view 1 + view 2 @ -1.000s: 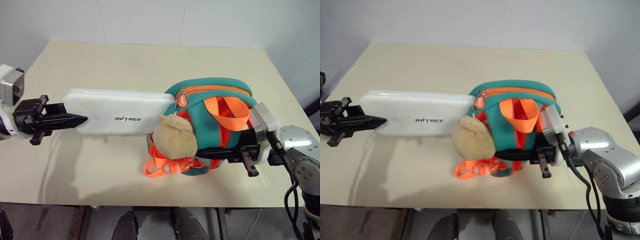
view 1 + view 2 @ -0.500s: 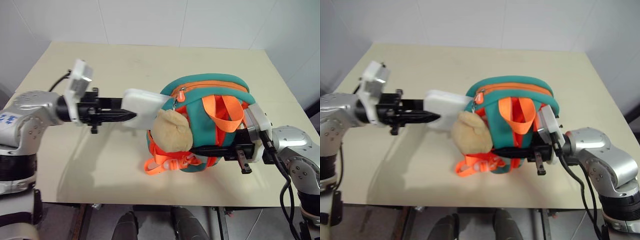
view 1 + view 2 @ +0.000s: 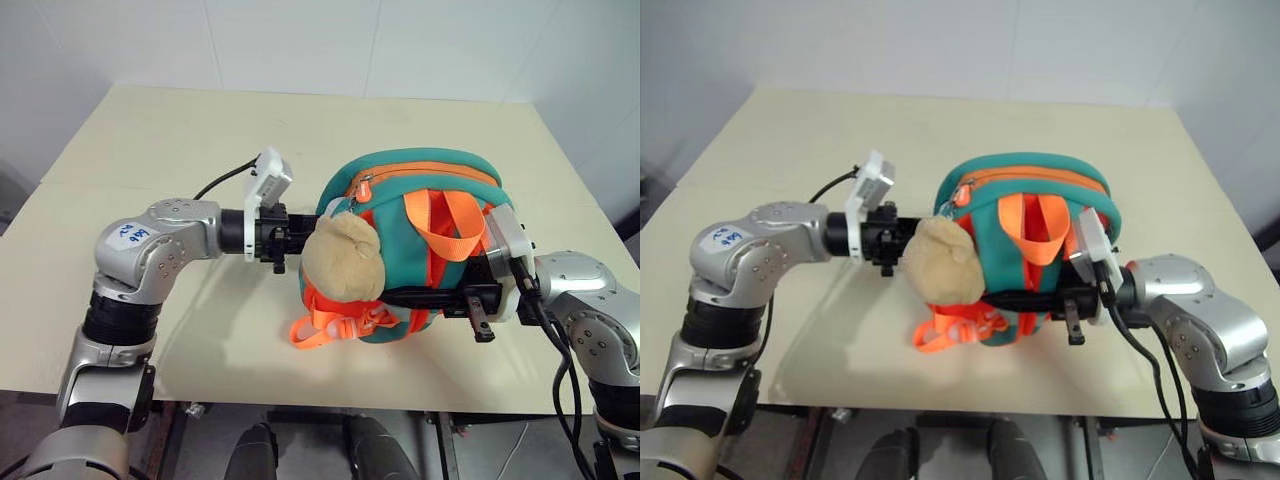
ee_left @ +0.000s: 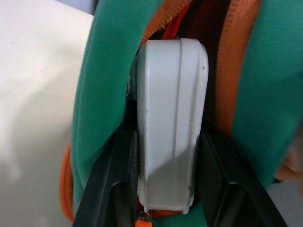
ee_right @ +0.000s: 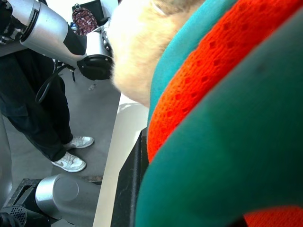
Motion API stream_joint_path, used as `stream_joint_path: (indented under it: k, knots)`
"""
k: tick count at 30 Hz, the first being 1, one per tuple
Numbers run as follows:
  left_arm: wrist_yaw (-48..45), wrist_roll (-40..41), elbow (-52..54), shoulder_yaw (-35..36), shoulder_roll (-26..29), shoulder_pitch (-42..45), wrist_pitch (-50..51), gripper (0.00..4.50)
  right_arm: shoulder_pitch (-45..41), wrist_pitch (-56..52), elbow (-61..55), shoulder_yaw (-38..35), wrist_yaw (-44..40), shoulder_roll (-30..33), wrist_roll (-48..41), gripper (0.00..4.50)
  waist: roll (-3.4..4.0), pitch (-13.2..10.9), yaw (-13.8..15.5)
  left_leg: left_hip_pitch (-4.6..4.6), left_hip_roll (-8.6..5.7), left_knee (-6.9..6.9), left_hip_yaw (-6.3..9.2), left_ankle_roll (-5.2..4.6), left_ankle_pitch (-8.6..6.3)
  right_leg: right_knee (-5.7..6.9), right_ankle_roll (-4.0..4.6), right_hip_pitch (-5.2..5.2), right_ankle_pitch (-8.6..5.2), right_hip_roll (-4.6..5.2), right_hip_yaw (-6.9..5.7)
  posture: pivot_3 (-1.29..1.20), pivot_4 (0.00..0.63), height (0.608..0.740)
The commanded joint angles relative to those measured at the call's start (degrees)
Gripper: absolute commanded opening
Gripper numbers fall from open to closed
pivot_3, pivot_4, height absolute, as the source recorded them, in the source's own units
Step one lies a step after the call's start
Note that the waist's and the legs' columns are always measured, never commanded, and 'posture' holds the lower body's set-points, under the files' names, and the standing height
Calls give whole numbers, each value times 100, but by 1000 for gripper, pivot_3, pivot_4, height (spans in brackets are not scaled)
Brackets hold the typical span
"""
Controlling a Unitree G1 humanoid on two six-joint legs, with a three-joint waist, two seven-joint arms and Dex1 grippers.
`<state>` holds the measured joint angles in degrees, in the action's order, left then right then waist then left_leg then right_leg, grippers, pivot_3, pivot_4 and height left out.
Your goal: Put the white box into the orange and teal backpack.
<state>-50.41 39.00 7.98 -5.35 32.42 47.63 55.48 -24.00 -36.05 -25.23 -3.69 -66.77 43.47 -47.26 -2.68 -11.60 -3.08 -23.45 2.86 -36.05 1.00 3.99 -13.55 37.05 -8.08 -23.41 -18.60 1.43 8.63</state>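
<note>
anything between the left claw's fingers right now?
Yes: the white box sits between them, its far end inside the orange and teal backpack, seen in the left wrist view.

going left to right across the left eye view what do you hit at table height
left gripper → tan plush charm → orange and teal backpack → right gripper clamped on the backpack's lower edge, its body at the far right. The white box sits in the backpack's opening, held by the left gripper.

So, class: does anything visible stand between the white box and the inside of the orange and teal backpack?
Nothing visible does. In the left wrist view the white box, held in the left claw, already sits in the opening of the orange and teal backpack, teal fabric on either side. Deeper inside cannot be seen.
</note>
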Motion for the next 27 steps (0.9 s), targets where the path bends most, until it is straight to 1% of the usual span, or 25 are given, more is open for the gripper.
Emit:
stream_joint_path:
  k: [1, 3, 5, 9, 13, 14, 18, 21, 24, 27]
  knots:
    - [33, -56, -70, -78, -142, 269, 34, 1281, -66, 135, -128, -67, 45, -43, -36, 0, 0, 0, 19, 0, 0, 0, 0, 0, 0, 0, 0, 0, 0, 0, 0, 0, 150, 740]
    - [-11, -113, -121, -117, -131, 339, 71, 1281, -41, 140, -144, -72, 51, -46, -27, 0, 0, 0, 26, -1, -1, -1, 1, 0, 0, -1, -1, 1, 1, 0, 0, 0, 150, 740]
    - [-178, -63, -132, -148, -93, 394, 128, 2011, -30, 149, -155, -62, 74, -58, -10, 0, 0, 0, 24, 0, -1, -1, 0, 0, 0, -2, -3, 2, 1, 0, 1, 0, 150, 740]
    - [-251, -2, -69, -72, -32, 523, 274, 3148, -33, 166, -158, -53, 109, -87, 23, 0, 0, 0, 18, 0, -1, 1, 1, 0, 0, -2, -3, 1, 1, 0, 1, 0, 150, 740]
    - [-260, -207, -133, -104, 17, 594, 89, 4407, -46, 212, -120, -34, 96, -100, 75, 0, 0, 0, -1, 0, -1, 2, 0, 0, 0, -3, -3, 1, 1, 0, 2, 0, 150, 740]
    - [-267, -227, -147, -103, 32, 596, 78, 4482, -55, 223, -106, -26, 93, -101, 84, 0, 0, 0, -1, 0, -1, 3, 0, 0, 0, -3, -3, 1, 1, 0, 2, 0, 150, 740]
    - [-295, -234, -107, 71, 207, 655, 117, 4482, -62, 260, -76, -25, 77, -100, 124, 0, 0, -1, -1, -1, -1, 1, 0, 0, 0, -3, -3, 1, 1, 0, 2, 0, 150, 740]
    - [-396, -222, -55, 188, 546, 609, 163, 4482, -53, 278, -64, -23, 79, -108, 140, 0, 1, -1, -22, 1, -1, 3, 0, 0, 0, -2, -3, 0, 1, 0, 3, 0, 150, 740]
    - [-444, -173, 69, 278, 765, 537, 202, 4482, -67, 287, -54, -13, 102, -126, 149, 0, 1, -1, -13, 2, -1, 3, 0, 0, 0, -1, -3, 1, 1, 0, 2, 0, 150, 740]
    - [-572, 141, 314, 685, 1087, 446, 361, 4482, -53, 299, -55, -16, 108, -126, 144, 0, 1, -1, -17, -1, -1, 1, 0, 0, 0, -3, -3, 0, 2, 0, 2, 0, 150, 740]
